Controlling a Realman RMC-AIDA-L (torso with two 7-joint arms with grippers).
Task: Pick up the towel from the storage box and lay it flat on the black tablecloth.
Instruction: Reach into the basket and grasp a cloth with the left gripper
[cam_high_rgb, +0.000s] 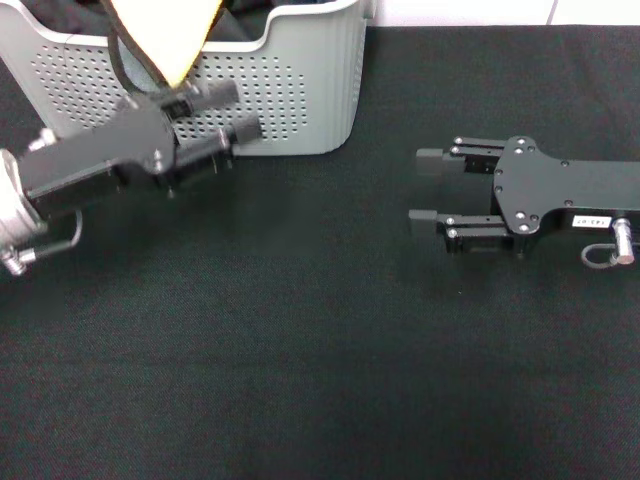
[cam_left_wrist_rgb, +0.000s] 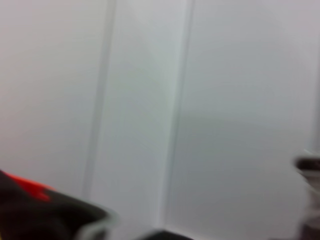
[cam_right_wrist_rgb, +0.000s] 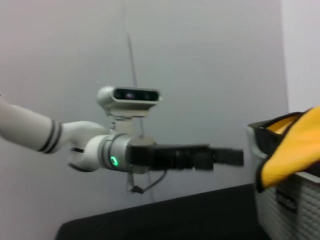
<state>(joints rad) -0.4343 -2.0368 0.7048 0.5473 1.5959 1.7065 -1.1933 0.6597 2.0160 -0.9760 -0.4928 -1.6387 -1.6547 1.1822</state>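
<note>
Left gripper (cam_high_rgb: 235, 112), upper left of the head view, is open below the towel (cam_high_rgb: 170, 30) in front of the storage box (cam_high_rgb: 310, 80); right gripper (cam_high_rgb: 428, 186), centre right, hovers spread over the black tablecloth (cam_high_rgb: 300, 340).

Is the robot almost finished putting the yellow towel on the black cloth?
Not yet. Nothing is laid out so far: the towel is draped over the rim of the grey box, not on the black tablecloth. In hand now: the left gripper is in front of the box, just below the hanging towel. The right gripper waits open above the cloth. Left: lifting the towel out and spreading it flat.
</note>
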